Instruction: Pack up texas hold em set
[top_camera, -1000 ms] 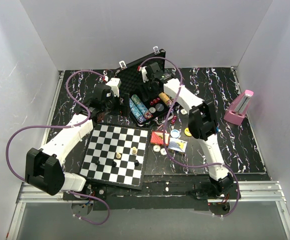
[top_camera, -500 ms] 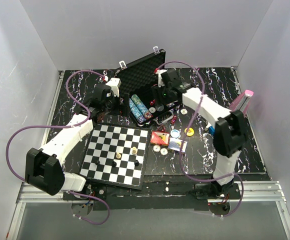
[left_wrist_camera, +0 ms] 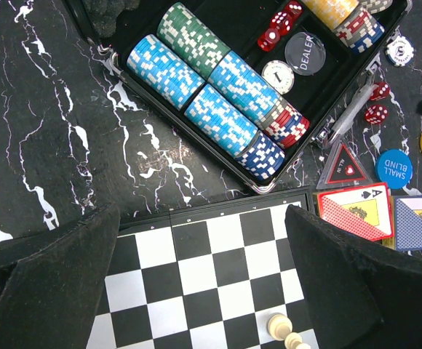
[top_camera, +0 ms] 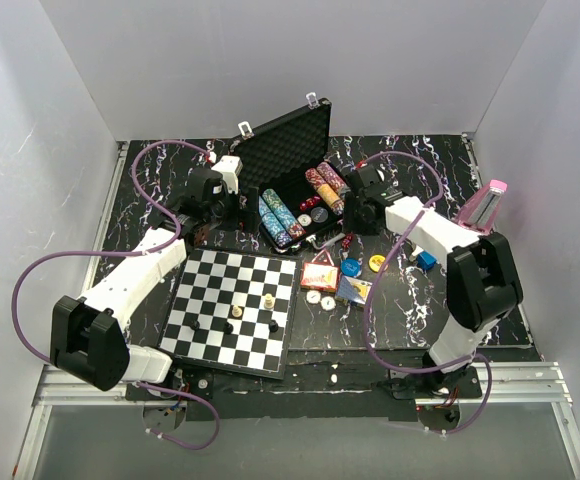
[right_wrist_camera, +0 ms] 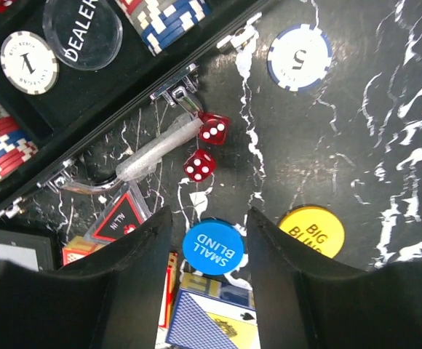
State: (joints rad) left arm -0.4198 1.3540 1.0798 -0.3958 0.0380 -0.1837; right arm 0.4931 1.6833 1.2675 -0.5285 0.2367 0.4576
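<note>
Straddling SMALL BLIND button (right_wrist_camera: 212, 249) with right gripper (right_wrist_camera: 209, 231), jaws parted, unclamped. Lies flat on table (right_wrist_camera: 327, 131), 5 o'clock of open briefcase (top_camera: 288, 140). Judged light, rigid, slick disc: pinch across rim, low. Nothing in left gripper (left_wrist_camera: 200, 222), spread wide above chessboard (left_wrist_camera: 211, 265).

White-shelled left arm (top_camera: 135, 275) and right arm (top_camera: 422, 222) carry chunky black joint housings (top_camera: 90, 340), looping lilac cables (top_camera: 16, 300) and matte black fingers (left_wrist_camera: 51, 291).

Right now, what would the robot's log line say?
left jaws: open, empty | right jaws: open over SMALL BLIND button | briefcase: open, chip rows inside | outside: two red dice, card decks
</note>
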